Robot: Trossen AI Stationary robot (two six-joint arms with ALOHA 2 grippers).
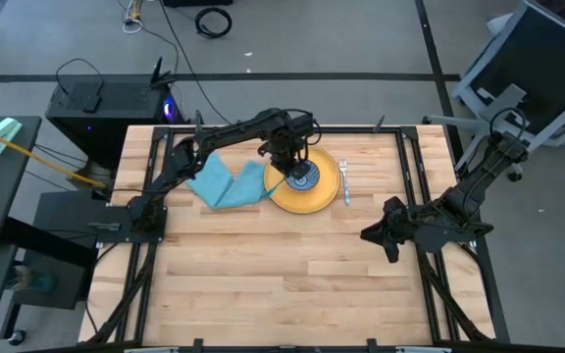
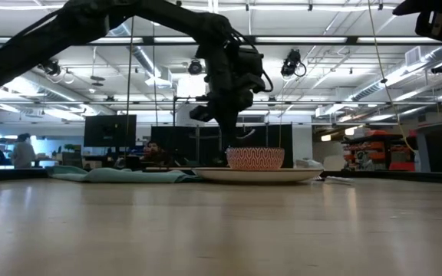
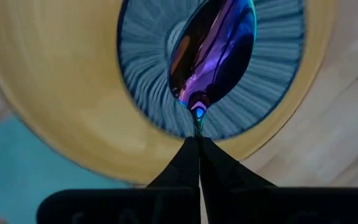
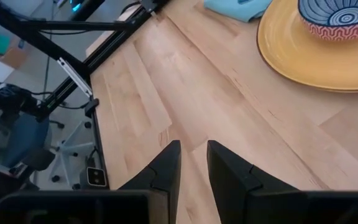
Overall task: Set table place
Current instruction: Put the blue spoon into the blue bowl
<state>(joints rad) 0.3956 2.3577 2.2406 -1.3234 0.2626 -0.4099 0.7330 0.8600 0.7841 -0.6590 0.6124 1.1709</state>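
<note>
Table (image 1: 263, 265): L gripper (image 3: 197, 140) pinching spoon (image 3: 213, 53) over bowl (image 1: 302, 177) on plate (image 1: 324, 196); napkin (image 1: 226, 182), fork (image 1: 344, 179) flanking; R gripper (image 4: 193, 163) slightly apart.

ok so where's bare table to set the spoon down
Crowded at the far middle: napkin, yellow plate with the bowl, fork, and the left gripper holding the spoon. The whole near half of the table is bare.

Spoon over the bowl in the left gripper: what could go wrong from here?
The left gripper pinches the spoon only at the thin neck, so it might twist or slip. It hangs right above the bowl on the plate; lowering could knock the bowl or leave the spoon inside it. The napkin touches the plate's edge and could drag.
</note>
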